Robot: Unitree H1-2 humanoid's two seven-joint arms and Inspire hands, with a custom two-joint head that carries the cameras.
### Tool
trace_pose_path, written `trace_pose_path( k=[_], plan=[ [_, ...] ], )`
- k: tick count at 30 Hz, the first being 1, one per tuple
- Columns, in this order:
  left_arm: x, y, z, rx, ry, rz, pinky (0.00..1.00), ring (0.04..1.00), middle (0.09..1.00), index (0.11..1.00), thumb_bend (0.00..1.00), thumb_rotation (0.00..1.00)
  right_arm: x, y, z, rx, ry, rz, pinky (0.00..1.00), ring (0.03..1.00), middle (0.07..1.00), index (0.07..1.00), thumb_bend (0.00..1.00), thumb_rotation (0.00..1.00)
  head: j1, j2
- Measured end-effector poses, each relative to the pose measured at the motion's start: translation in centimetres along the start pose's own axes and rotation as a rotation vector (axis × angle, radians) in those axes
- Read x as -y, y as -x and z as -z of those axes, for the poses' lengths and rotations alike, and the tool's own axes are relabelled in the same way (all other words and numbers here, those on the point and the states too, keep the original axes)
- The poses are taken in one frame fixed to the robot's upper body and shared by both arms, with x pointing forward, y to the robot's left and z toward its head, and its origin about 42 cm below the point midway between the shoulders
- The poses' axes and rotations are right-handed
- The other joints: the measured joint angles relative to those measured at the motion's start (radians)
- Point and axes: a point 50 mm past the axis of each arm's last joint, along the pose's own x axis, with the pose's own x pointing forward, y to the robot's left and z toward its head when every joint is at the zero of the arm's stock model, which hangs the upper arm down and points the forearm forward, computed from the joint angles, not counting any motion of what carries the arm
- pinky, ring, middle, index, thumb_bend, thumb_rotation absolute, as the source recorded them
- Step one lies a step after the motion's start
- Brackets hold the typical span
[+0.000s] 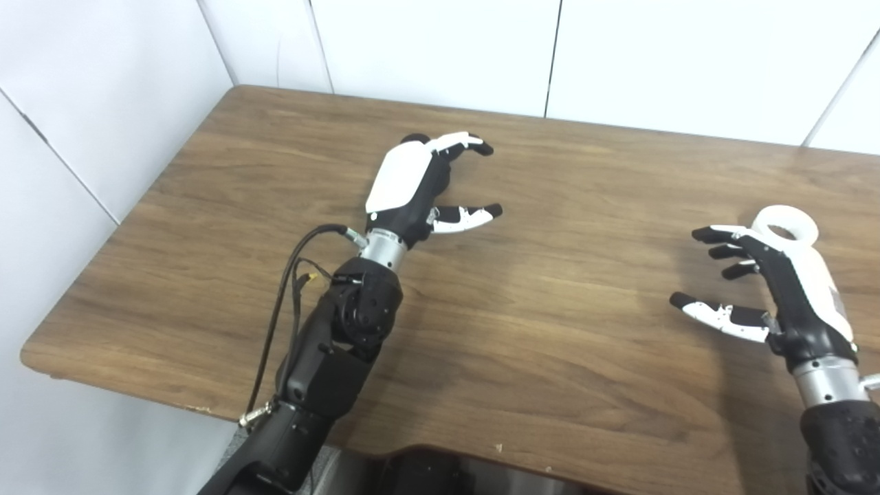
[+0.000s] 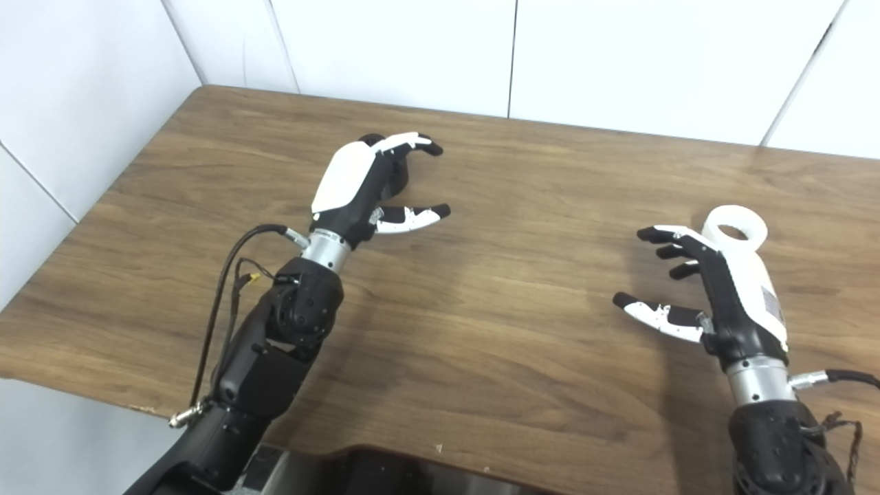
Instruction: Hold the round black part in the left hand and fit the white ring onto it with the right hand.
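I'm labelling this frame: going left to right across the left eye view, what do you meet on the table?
Left hand, with the round black part just showing behind it → bare table → right hand → white ring, partly behind that hand.

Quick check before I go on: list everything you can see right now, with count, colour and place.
white ring: one, white, lying on the table on the right, just beyond the right hand, not held.
round black part: one, black, only a small piece shows behind the left hand near the table's far middle; whether the hand touches it cannot be told.
table: one, brown wood grain, filling most of the view.
wall panels: white, behind and to the left of the table.
left hand: one, black and white, over the table's far middle, fingers apart, holding nothing that shows.
right hand: one, black and white, at the right, fingers apart, holding nothing.
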Motion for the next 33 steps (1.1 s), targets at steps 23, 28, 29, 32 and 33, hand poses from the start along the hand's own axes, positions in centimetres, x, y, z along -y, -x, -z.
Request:
trace_pose_path(
  k=[23, 28, 29, 32, 33],
  plan=[
    [-5.0, -2.4, 1.9, -0.088, -0.129, -0.146, 1.0, 1.0, 1.0, 0.773, 0.77, 0.4, 0.0, 0.0, 0.0, -0.001, -0.001, -0.001, 0.59, 0.715, 0.759, 0.721, 0.68, 0.15, -0.002, 0.0],
    [-5.2, -2.4, 3.1, -0.136, -0.211, -0.123, 1.0, 1.0, 1.0, 0.827, 0.84, 0.46, 0.0, 0.0, 0.0, -0.001, -0.001, -0.001, 0.6, 0.719, 0.763, 0.724, 0.67, 0.17, -0.003, 0.0],
    [-5.2, -2.4, 3.3, -0.148, -0.224, -0.117, 1.0, 1.0, 1.0, 0.835, 0.86, 0.46, 0.0, 0.0, 0.0, -0.001, -0.002, 0.0, 0.6, 0.719, 0.763, 0.724, 0.67, 0.16, -0.003, 0.002],
    [-5.0, -2.5, 3.9, -0.178, -0.246, -0.097, 1.0, 1.0, 1.0, 0.853, 0.91, 0.46, 0.0, 0.0, 0.1, -0.001, -0.004, 0.0, 0.6, 0.717, 0.763, 0.725, 0.67, 0.17, -0.003, 0.002],
    [-5.0, -2.5, 4.0, -0.184, -0.249, -0.095, 1.0, 1.0, 1.0, 0.859, 0.92, 0.46, 0.0, 0.0, 0.1, -0.001, -0.004, 0.0, 0.6, 0.715, 0.762, 0.724, 0.67, 0.17, -0.005, 0.002]
  ],
)
